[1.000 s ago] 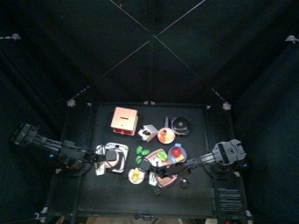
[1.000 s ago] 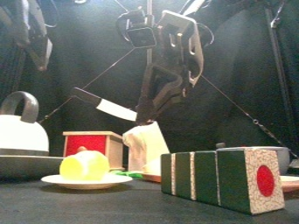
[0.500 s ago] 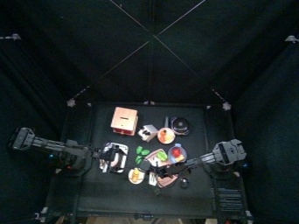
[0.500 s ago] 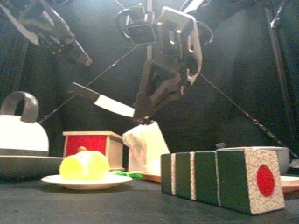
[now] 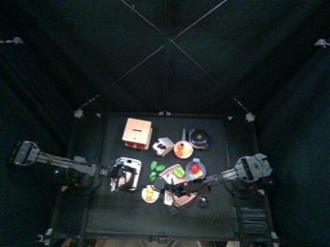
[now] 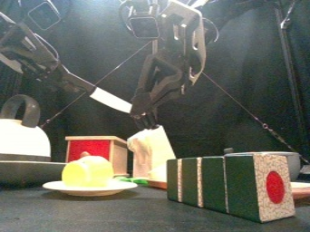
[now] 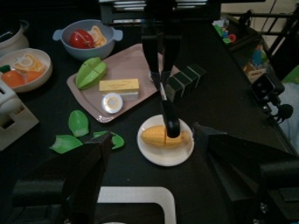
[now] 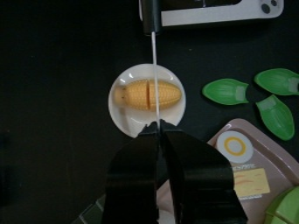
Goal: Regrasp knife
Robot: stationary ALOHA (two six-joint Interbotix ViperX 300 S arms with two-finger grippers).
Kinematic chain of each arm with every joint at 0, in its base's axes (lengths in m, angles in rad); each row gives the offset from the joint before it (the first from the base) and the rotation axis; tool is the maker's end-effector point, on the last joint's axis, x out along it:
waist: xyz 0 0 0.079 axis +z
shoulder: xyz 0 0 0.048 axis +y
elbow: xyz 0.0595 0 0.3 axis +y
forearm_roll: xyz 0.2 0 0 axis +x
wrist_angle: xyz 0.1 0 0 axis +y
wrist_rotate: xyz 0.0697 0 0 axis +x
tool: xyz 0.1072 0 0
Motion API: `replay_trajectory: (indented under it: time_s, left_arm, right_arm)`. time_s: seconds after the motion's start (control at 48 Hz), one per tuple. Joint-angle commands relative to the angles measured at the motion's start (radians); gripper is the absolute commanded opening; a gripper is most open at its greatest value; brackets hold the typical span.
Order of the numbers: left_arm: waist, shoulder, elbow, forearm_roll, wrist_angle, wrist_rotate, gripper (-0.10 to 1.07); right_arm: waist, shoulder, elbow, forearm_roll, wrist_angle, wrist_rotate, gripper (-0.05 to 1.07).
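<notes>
Right end effector (image 6: 145, 116) holds knife (image 6: 107, 96) slanting up-left, handle outward.

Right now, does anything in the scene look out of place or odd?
Only the knife: the right gripper holds it in the air by the tip of its blade, handle outward, above the yellow food on its white plate. The open left gripper hangs nearby. Nothing looks spilled.
</notes>
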Motion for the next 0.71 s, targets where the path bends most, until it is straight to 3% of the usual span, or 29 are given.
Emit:
replay_trajectory:
  time_s: [0.0, 0.458, 0.688]
  left_arm:
    - [-0.012, 0.014, -0.018, -0.005, -0.029, 0.000, 1.03]
    - [-0.018, 0.173, -0.069, -0.067, -0.135, 0.003, 1.02]
    - [-0.021, 0.181, -0.069, -0.066, -0.144, 0.002, 0.90]
  right_arm:
    - [0.000, -0.040, -0.028, -0.002, -0.005, -0.002, 0.11]
    - [0.000, -0.037, -0.026, -0.003, -0.005, -0.005, 0.11]
    - [-0.003, -0.035, -0.028, -0.003, -0.005, -0.002, 0.11]
